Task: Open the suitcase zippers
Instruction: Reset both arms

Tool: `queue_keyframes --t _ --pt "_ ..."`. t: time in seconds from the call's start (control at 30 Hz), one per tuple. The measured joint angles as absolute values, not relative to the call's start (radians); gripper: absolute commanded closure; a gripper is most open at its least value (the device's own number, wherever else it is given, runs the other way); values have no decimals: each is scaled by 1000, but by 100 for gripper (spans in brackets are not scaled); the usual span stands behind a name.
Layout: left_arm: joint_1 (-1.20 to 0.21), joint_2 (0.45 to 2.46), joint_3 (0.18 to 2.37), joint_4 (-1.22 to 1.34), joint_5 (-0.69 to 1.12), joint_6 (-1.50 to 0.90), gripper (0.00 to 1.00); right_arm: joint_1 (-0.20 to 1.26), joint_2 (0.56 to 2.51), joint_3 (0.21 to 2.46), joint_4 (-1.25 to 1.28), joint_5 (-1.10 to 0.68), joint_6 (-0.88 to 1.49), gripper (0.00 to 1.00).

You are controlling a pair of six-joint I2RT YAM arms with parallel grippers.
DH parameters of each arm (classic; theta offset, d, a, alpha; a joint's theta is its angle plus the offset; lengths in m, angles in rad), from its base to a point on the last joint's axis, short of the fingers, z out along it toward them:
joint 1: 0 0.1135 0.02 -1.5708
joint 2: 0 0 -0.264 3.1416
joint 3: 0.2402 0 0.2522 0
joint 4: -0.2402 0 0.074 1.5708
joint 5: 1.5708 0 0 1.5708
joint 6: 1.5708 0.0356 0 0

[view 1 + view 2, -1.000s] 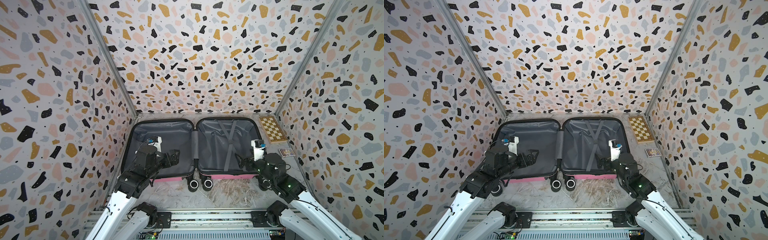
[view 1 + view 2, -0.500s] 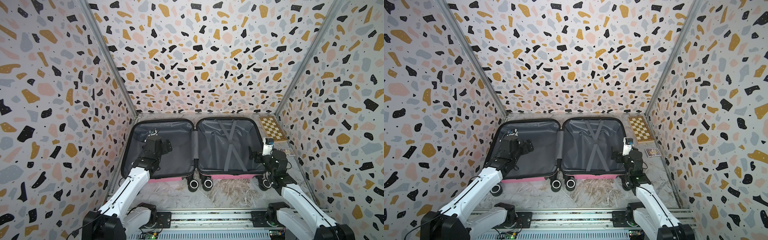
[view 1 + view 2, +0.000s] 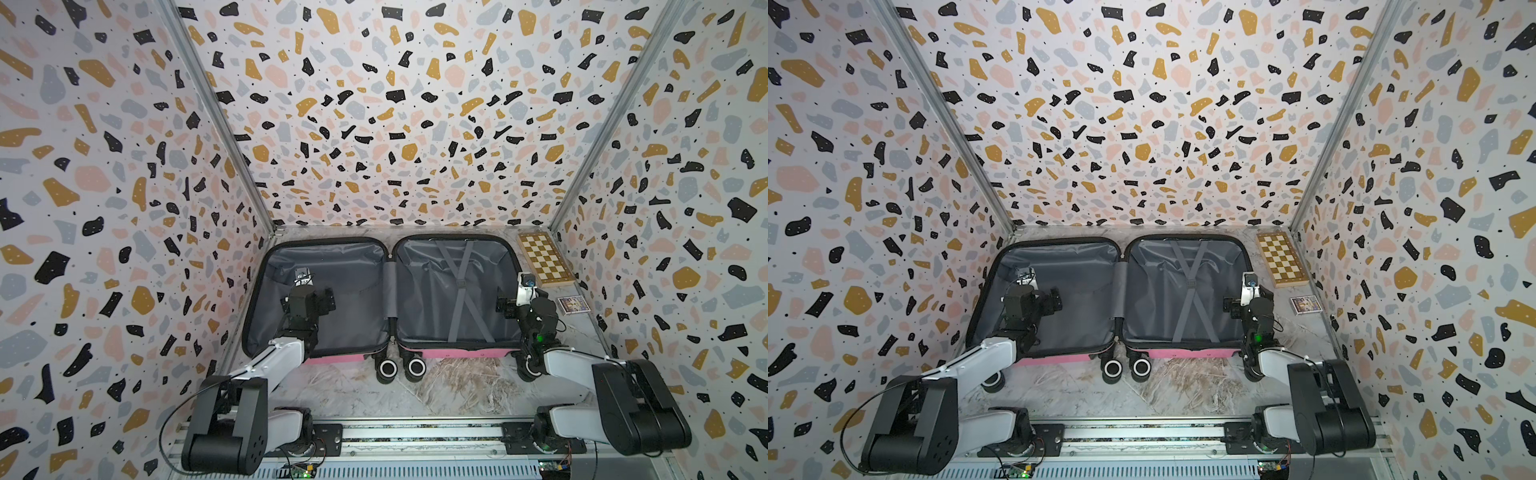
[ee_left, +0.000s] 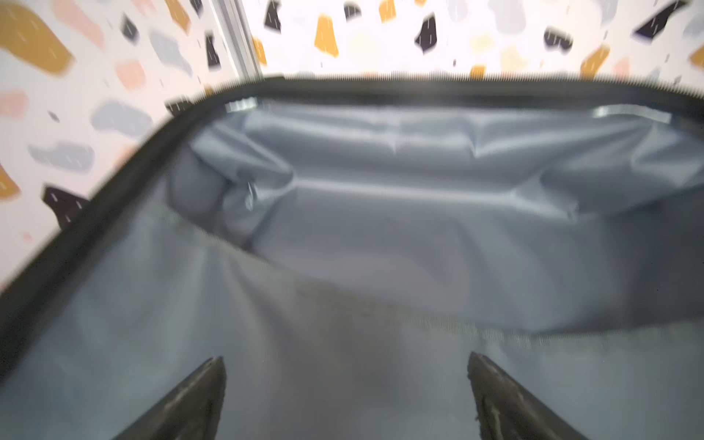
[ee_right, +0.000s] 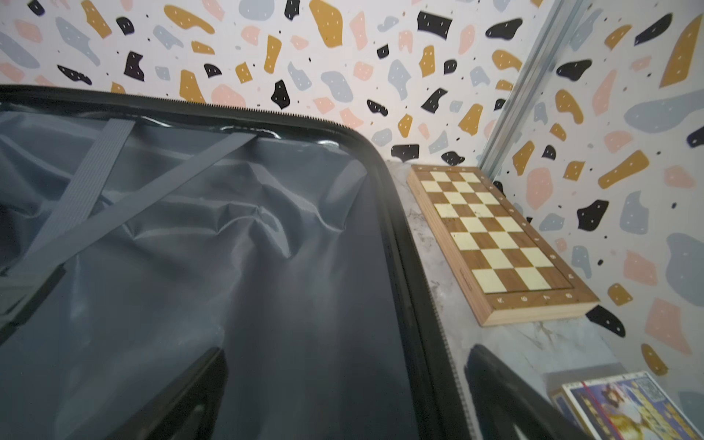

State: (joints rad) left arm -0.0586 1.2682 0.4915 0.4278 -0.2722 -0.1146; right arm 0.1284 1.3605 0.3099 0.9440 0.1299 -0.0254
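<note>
The suitcase lies spread flat in both top views, grey lining up, with a pink shell edge along the front. Crossed straps run over its right half. The zippers show as a black toothed band round each half's rim, parted; no pull is visible. My left gripper hovers open over the left half's lining, holding nothing. My right gripper is open astride the right half's outer rim, one finger over the lining, one over the table.
A wooden chessboard lies at the back right, close to the suitcase. A small printed box sits in front of it. Black wheels stick out at the front. Patterned walls close in on three sides.
Both arms have dropped from a raised pose near the camera and reached farther back, low over the suitcase. Both grippers stayed open.
</note>
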Motion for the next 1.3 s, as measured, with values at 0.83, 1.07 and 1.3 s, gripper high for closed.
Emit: queue_keyframes --t 0.83,1.07,1.3 --pt "-52 1410 351 653 -293 -81 1 95 1464 217 1293 51 -45 0" --pt "-52 1443 335 783 -263 -61 1 91 1464 218 1293 41 -45 0" --pt "-52 1443 319 837 -244 -49 1 91 1464 218 1293 38 -44 0"
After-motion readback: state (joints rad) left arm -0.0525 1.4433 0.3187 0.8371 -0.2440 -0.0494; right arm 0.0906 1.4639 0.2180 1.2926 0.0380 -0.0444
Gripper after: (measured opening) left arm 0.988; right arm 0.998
